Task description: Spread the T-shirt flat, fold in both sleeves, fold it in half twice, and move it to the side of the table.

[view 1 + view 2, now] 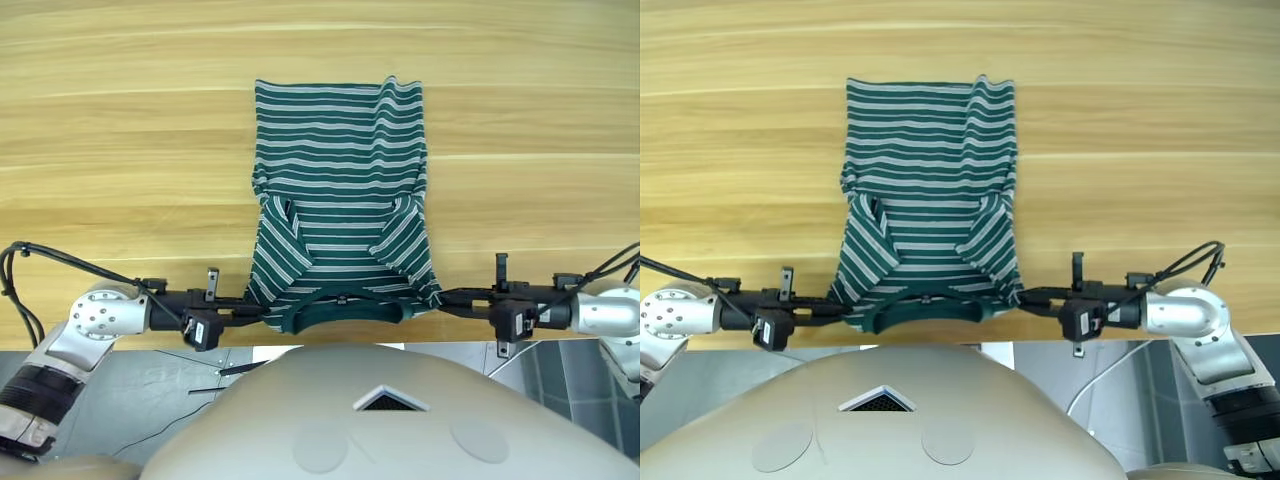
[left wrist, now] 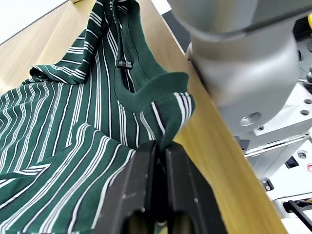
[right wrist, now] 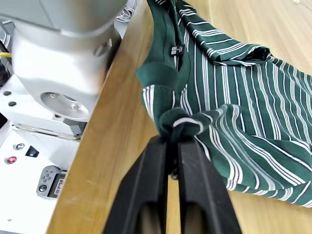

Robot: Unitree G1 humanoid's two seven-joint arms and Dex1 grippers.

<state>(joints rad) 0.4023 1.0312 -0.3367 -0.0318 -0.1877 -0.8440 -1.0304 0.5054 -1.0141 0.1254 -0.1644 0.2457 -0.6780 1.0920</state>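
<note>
The green striped T-shirt [image 1: 340,190] lies lengthwise on the wooden table [image 1: 120,150]. Its dark collar [image 1: 345,312] sits right at the near edge, and the hem [image 1: 335,88] is at the end farthest from the collar. The left sleeve [image 1: 278,245] and right sleeve [image 1: 405,235] are already turned in, slanting across the chest just beyond the collar, so the body is one narrow strip.

Just to the left of the collar, the left gripper [image 1: 262,310] is pinched tight on the shoulder corner, with a small bunch of striped cloth squeezed between its fingers. Just to the right of the collar, the right gripper [image 1: 442,297] grips the other shoulder corner the same way. Both come in from the sides, low and level with the tabletop, with the collar stretched between them.

The hold looks like the start of the first halving. With a grip on both shoulder corners, the arms can lift the collar end evenly and carry it towards the hem. The tucked sleeves lie loose just beyond the collar, so a quick lift might shake them back out.
</note>
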